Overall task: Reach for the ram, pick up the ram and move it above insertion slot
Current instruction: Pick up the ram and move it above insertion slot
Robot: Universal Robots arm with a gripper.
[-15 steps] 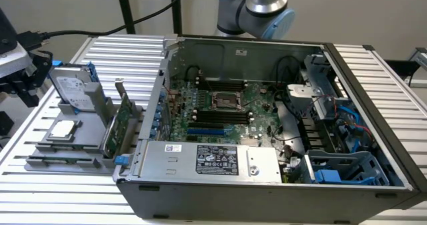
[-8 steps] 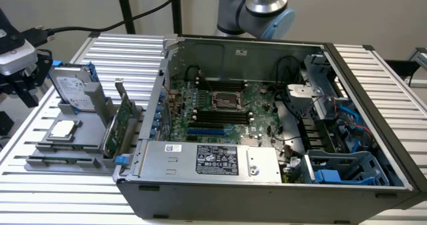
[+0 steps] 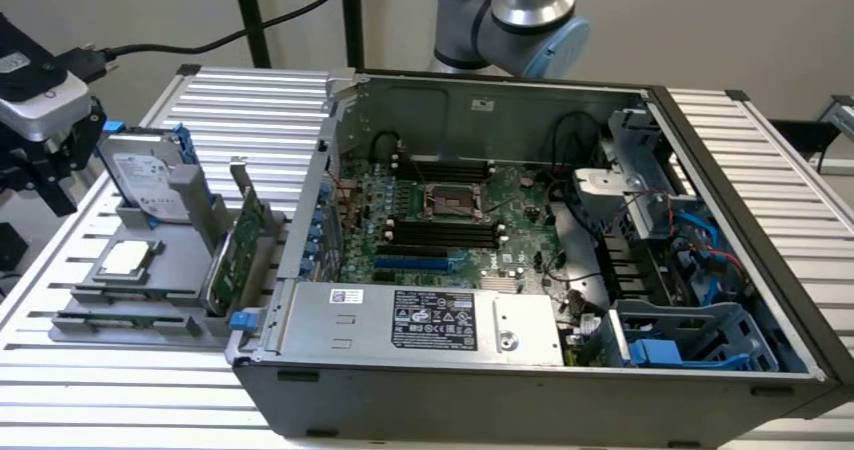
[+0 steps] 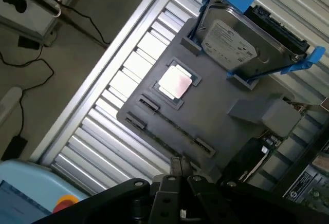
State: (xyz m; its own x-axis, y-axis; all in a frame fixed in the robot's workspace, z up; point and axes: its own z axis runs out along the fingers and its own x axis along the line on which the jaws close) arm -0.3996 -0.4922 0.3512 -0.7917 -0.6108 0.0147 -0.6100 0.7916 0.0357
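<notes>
The ram is a long thin dark green strip standing on edge in a groove along the front of the grey parts tray, at the exterior view's left. In the wrist view the ram runs across the tray between small clips. My gripper is shut with nothing between its fingers. It hovers above the tray, close to one end of the strip. In the exterior view the gripper hangs at the far left, above and beyond the tray. The black insertion slots lie on the motherboard inside the open computer case.
On the tray stand a silver hard drive in blue brackets, a processor chip and a taller green expansion card. The case's wall and power supply rise between tray and motherboard. Cables lie on the floor.
</notes>
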